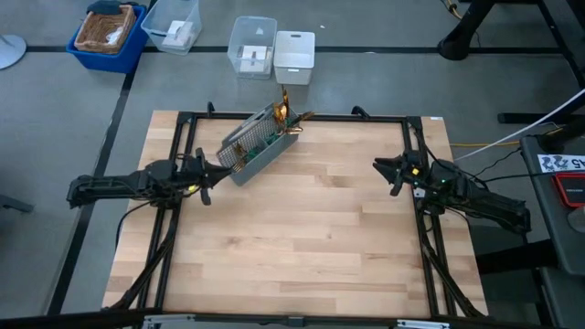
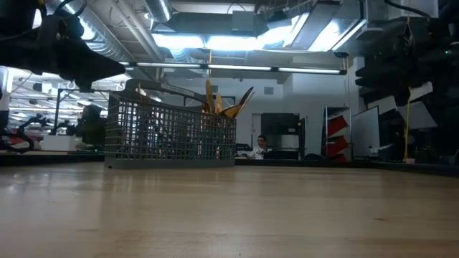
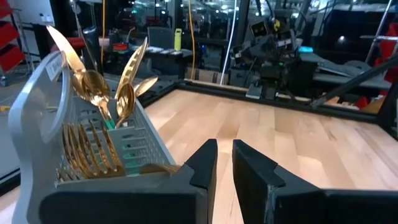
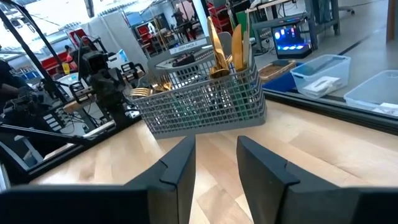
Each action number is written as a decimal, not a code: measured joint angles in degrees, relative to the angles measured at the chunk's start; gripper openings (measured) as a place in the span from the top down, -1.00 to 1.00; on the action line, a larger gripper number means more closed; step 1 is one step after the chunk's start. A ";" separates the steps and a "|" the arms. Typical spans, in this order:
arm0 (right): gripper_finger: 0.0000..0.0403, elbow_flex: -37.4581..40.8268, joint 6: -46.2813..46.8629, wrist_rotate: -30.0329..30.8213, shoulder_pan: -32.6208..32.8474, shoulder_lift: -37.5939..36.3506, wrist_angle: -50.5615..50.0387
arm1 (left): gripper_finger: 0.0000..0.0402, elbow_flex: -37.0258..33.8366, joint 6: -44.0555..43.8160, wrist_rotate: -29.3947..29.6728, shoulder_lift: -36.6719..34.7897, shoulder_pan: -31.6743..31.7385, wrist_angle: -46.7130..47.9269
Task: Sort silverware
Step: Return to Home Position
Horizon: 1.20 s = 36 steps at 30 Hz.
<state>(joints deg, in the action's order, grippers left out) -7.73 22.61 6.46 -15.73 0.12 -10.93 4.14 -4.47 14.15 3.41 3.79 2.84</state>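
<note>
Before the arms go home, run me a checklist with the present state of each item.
1. Gold-headed, teal-handled silverware all in the grey mesh caddy: ok, none shows on the light wooden table.
2. Caddy standing upright: ok.
3. Left tool open and empty: ok.
4. Right tool open and empty: ok.
5. Left tool clear of the caddy: cannot tell; it sits close beside one end.
6. Right tool clear of the caddy: ok, well apart.

This is looking like a robotics lab: strip lights are glowing beneath bare ceiling ducts, and plastic bins are sitting on the floor.
</note>
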 joint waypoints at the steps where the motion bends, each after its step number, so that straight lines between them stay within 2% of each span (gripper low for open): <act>1: 0.41 0.00 0.00 0.00 0.00 0.00 0.00 | 0.80 0.00 0.00 0.00 -0.25 0.00 0.01; 9: 0.41 0.00 0.00 -0.02 0.01 0.00 0.02 | 0.80 0.00 0.00 0.00 -3.20 0.00 0.01; 36: 0.41 0.00 0.00 -0.02 0.00 0.00 0.04 | 0.80 0.00 0.00 0.00 -3.18 0.00 0.02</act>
<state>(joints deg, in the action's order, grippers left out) -7.73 22.61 6.44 -15.73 0.12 -10.90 4.14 -4.47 14.15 0.23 3.79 2.85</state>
